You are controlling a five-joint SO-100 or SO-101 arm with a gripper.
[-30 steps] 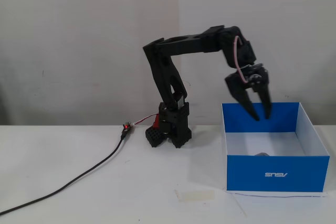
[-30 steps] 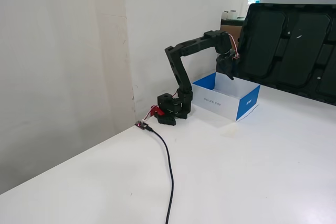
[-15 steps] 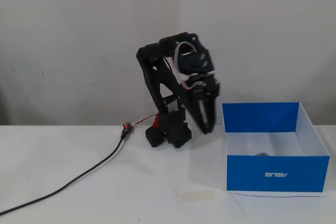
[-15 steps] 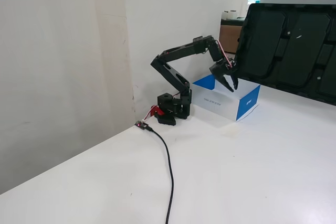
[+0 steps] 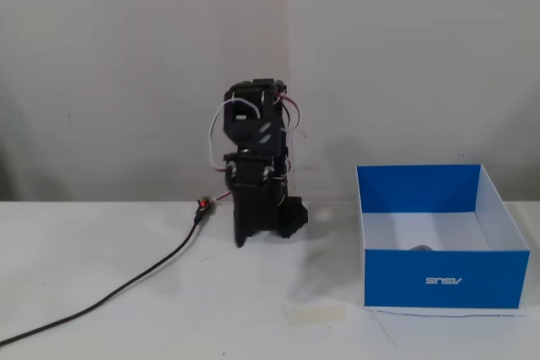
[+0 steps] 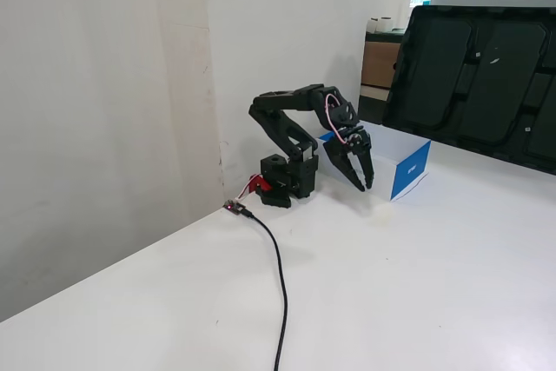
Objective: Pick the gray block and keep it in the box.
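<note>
Gripper [image 6: 360, 185] swung away from over the blue box [image 5: 439, 280], folded down near base, fingers slightly parted, empty, white table [image 6: 417, 284], white wall [image 5: 126, 65]

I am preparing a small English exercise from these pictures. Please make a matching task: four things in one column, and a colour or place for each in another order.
Things:
1. box
2. gray block
3. cable
4. gripper

Descriptions:
A. black, lying across the table
B. blue outside, white inside
C. outside the box, empty
D. inside the box

Pairs: 1-B, 2-D, 3-A, 4-C
</note>
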